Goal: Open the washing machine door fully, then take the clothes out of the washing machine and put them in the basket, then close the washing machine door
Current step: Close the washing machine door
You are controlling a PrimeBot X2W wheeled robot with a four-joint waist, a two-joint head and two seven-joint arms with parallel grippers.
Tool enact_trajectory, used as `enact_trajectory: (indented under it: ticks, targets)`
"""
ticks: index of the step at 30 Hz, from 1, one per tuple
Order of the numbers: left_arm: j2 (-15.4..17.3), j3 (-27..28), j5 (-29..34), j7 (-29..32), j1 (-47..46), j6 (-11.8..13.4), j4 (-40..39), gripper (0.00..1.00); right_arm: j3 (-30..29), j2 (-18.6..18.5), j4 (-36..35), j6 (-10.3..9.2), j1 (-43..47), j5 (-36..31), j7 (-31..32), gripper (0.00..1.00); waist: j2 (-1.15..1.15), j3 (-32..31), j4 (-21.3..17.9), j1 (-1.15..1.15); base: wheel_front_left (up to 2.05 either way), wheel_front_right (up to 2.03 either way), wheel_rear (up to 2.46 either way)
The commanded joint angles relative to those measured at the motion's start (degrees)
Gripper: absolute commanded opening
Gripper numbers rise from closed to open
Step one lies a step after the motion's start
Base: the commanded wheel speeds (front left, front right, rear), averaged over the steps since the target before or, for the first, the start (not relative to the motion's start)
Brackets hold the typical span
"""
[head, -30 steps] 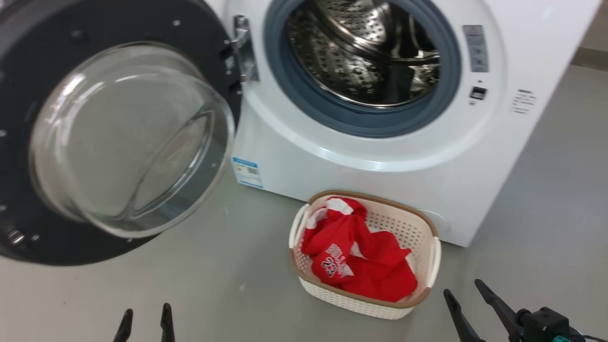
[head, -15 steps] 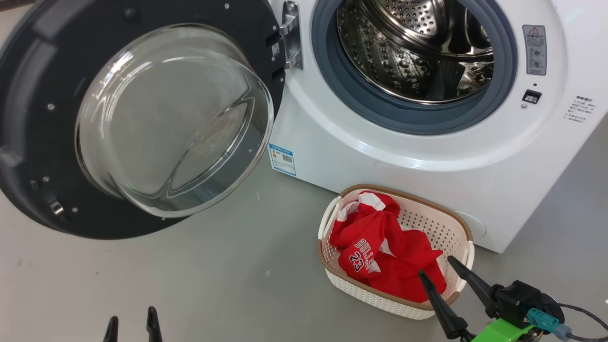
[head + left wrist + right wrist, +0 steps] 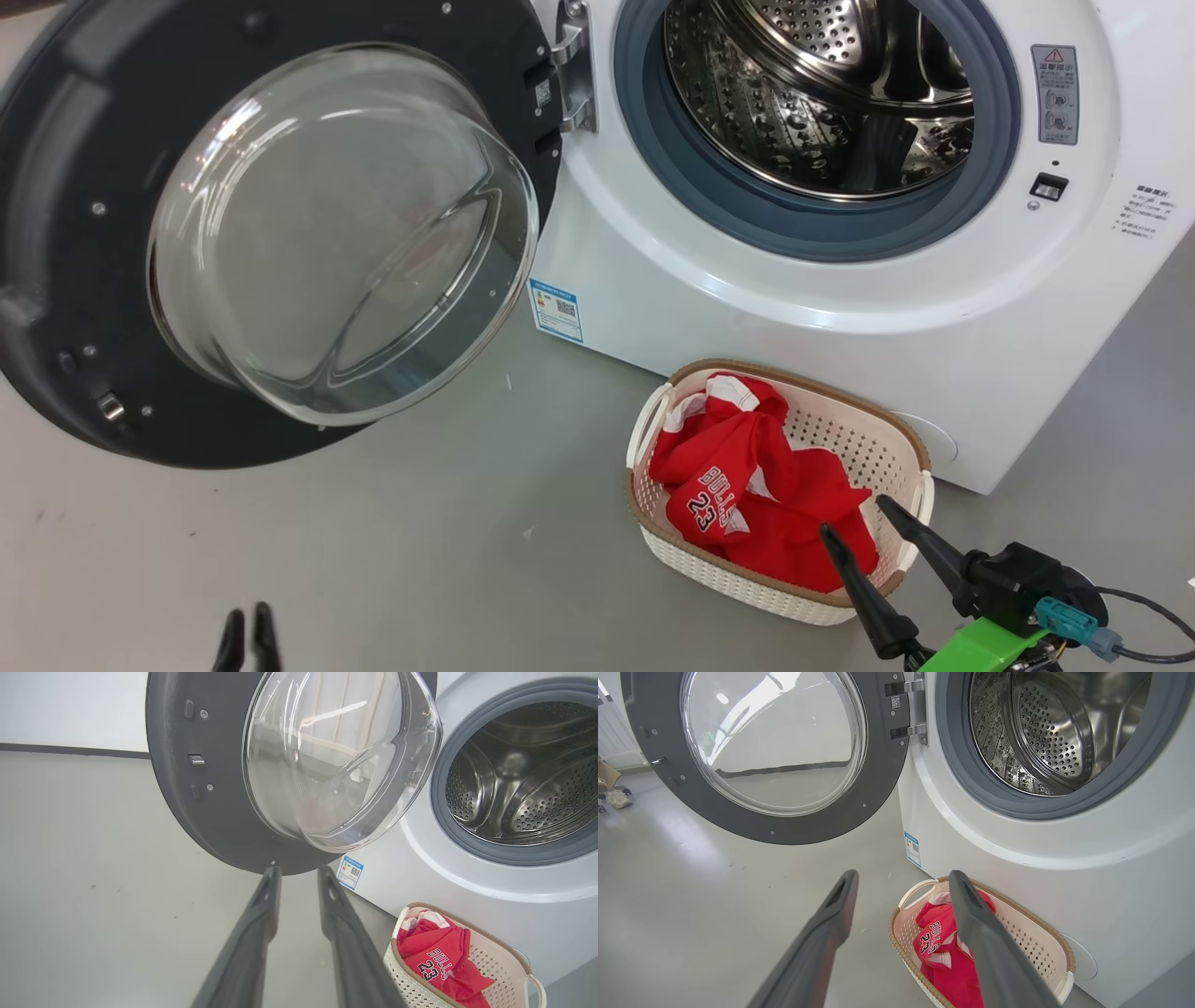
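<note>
The left pincer (image 3: 248,612) is being held low over the grey floor (image 3: 373,560), its two fingers standing a narrow way apart with nothing between them. The right pincer (image 3: 854,516) is being held wide open and empty, and in the head view its fingertips are being seen over the near right corner of the basket (image 3: 728,579). The basket is being carried by the floor just ahead of the right pincer. The clothes (image 3: 747,485) are being kept inside it, with the "BULLS 23" print turned upward. Just beyond the basket, the washing machine (image 3: 747,317) is being seen; whether the two are touching cannot be told. Ahead of and above the left pincer, the washing machine door (image 3: 56,233) is being held swung wide out on its hinge, its glass bowl (image 3: 327,233) bulging toward the pincers. Farthest off, up ahead of the right pincer, the steel drum (image 3: 794,93) is being framed by the grey rubber ring (image 3: 709,215).
</note>
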Motion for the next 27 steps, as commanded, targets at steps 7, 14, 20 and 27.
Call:
enact_trajectory:
  ticks: [7, 14, 20, 27]
  targets:
    - [0.56, 6.83, -1.18, -0.31, -4.97, -3.27, -7.75, 0.0, 0.03, -0.39, -1.5, 0.28, -0.41, 0.17, -0.37, 1.0, 0.0, 0.53, 0.08, 0.0, 0.0, 0.0, 0.0]
    - [3.82, 17.24, 0.79, -0.31, -13.85, -9.02, -14.5, 0.0, -0.41, 0.0, -1.54, 0.28, 0.17, -0.12, -0.37, 1.0, 0.0, 1.34, 0.15, 0.0, 0.0, 0.0, 0.0]
    - [12.88, 23.13, -0.95, -0.31, -25.51, -12.3, -11.14, 0.0, -0.74, 0.0, -1.74, 0.28, 0.3, -0.26, -0.37, 1.0, 0.0, 2.35, 0.07, 0.0, 0.0, 0.0, 0.0]
    - [21.64, 23.44, -3.67, -0.31, -37.13, -13.31, -1.14, 0.0, -1.69, -0.07, -2.27, 0.28, 1.18, -0.57, -0.37, 1.0, 0.0, 3.44, -0.08, 0.0, 0.0, 0.0, 0.0]
